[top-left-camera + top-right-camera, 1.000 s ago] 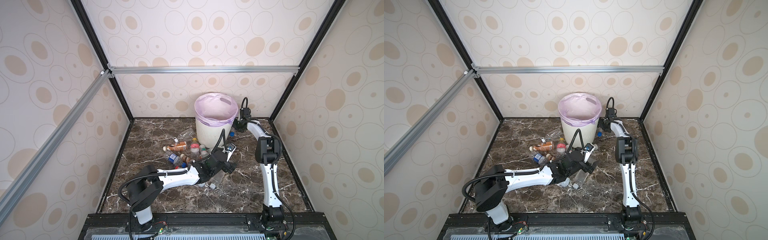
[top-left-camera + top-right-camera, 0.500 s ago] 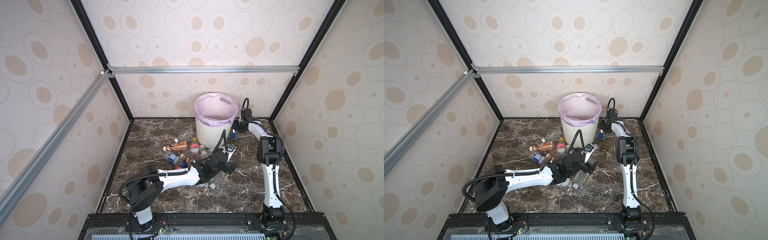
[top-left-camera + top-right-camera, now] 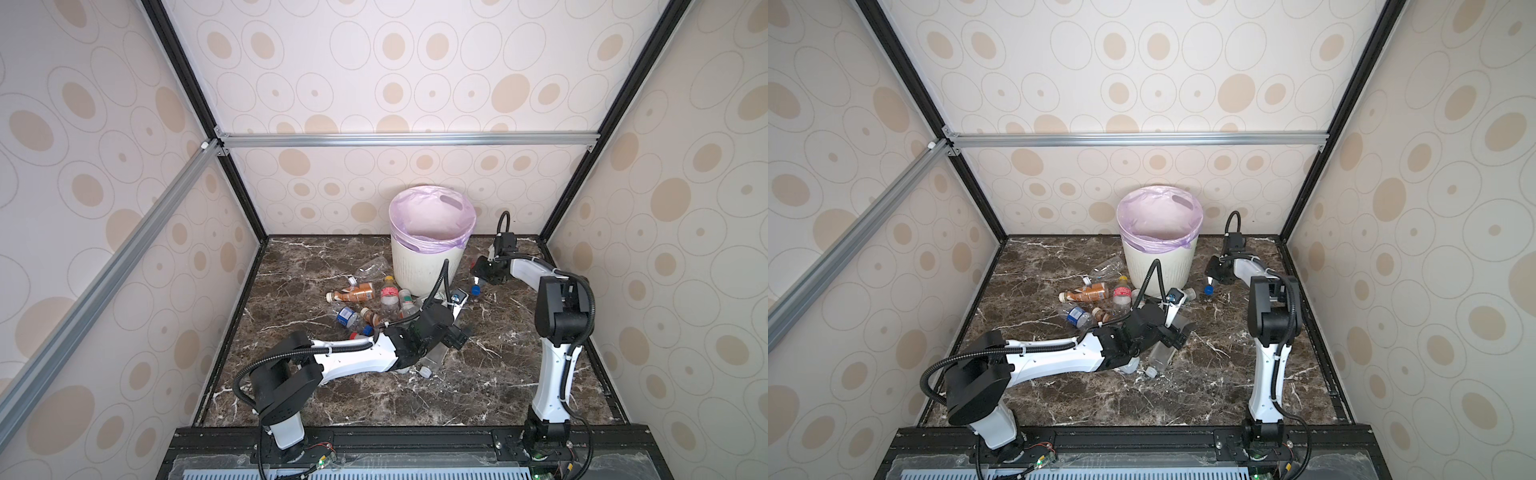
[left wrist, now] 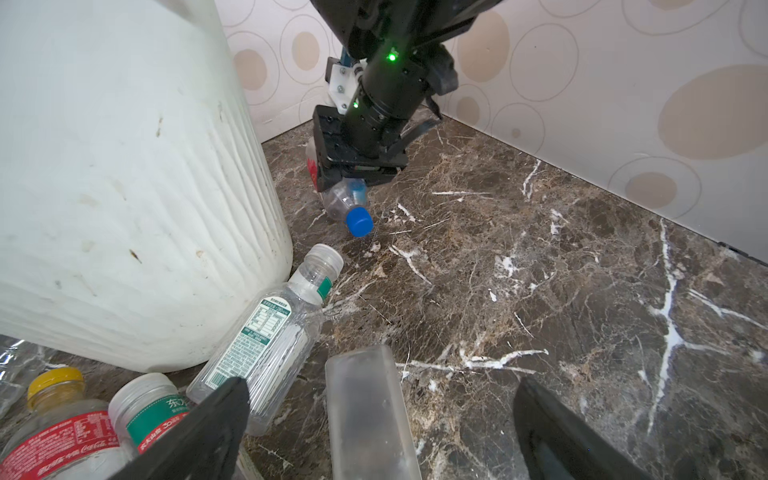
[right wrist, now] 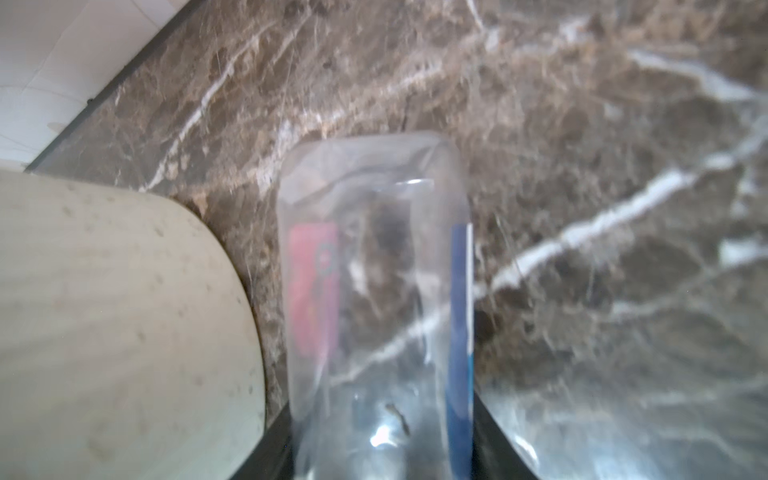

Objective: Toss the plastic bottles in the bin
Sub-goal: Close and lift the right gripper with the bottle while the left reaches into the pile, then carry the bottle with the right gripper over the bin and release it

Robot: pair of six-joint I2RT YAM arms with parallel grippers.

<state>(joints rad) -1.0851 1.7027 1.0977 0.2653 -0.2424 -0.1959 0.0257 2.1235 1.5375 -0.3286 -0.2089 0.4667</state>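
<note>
The right claw is clamped on a clear blue-capped bottle. It sits low beside the bin, on the bin's right in both top views. The left wrist view shows this bottle sticking out below the closed claw, its cap end tipped down toward the bench. Whether the cap touches the marble I cannot tell. In the right wrist view the bottle's body runs straight out from between the two fingers, with a red label strip on one side and a blue one on the other. The bin's wall is just beside it.

The left claw stands wide apart, well above the bench in front of the bin. A square clear bottle lies flat below it, seen between its fingers with a gap to each. A green-labelled bottle lies just beside that one, its side against the bin's foot. The other plastic bottles lie in a loose cluster on the bench by the left of the bin's foot.
</note>
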